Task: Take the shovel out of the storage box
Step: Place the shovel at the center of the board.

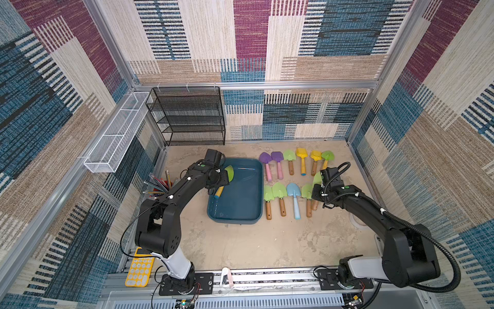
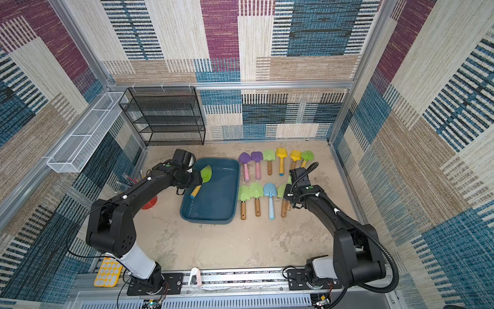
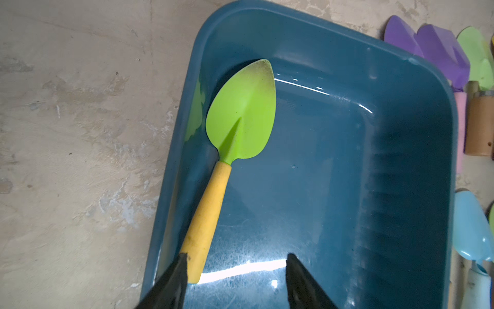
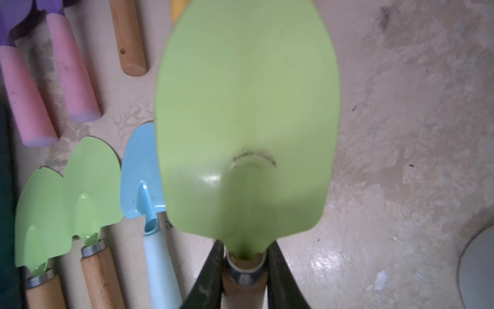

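Observation:
The storage box [image 1: 235,218] [image 2: 213,218] [image 3: 347,160] is a dark teal tub left of the table's middle. In it lies a shovel with a green blade [image 3: 240,112] [image 1: 230,172] [image 2: 206,173] and a yellow handle [image 3: 208,214], along the box's left wall. My left gripper [image 3: 237,258] [image 1: 224,180] hovers open over the box, one fingertip [image 3: 181,263] right beside the handle's end. My right gripper [image 4: 246,244] [image 1: 316,192] is shut on the neck of a pale green shovel [image 4: 246,107] with a wooden handle, to the right of the box.
Two rows of several shovels [image 1: 295,198] [image 1: 302,159] lie right of the box. A black mesh rack [image 1: 187,115] stands at the back left, a white wire basket [image 1: 115,133] hangs on the left wall. A pen holder [image 1: 160,184] and a yellow keypad [image 1: 140,270] are at the left.

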Available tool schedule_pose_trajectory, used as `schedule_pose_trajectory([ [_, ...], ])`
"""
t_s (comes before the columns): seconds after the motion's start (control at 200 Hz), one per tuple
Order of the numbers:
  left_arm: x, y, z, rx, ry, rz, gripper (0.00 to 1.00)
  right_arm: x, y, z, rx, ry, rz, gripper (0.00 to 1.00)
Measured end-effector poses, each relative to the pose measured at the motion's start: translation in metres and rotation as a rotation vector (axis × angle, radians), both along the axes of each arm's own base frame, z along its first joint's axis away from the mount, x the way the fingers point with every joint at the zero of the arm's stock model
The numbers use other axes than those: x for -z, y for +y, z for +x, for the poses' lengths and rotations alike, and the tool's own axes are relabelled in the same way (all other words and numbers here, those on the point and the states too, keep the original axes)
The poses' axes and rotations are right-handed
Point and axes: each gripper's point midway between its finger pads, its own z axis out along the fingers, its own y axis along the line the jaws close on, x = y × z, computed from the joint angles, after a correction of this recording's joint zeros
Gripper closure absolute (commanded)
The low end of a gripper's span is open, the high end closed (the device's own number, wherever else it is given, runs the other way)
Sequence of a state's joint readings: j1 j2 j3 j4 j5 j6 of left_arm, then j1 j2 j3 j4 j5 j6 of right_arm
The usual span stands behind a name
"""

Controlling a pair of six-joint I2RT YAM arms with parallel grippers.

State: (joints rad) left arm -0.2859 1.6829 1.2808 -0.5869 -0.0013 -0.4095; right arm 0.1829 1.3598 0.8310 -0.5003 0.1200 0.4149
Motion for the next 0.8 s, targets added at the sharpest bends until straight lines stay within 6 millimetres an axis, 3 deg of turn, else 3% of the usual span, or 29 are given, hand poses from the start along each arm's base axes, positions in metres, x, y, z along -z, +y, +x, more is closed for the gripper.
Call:
schedule_pose_trajectory([
  [0.406,0.01,0.007,0.005,0.013,0.003,0.062,0.39,0.033,-0.021,-0.009,0.081,0.1,-0.095,0.78],
  [0.801,0.016,0.007,0.011,0.033,-0.003,0.085,0.39,0.056,-0.034,0.007,0.123,0.126,-0.112,0.77],
])
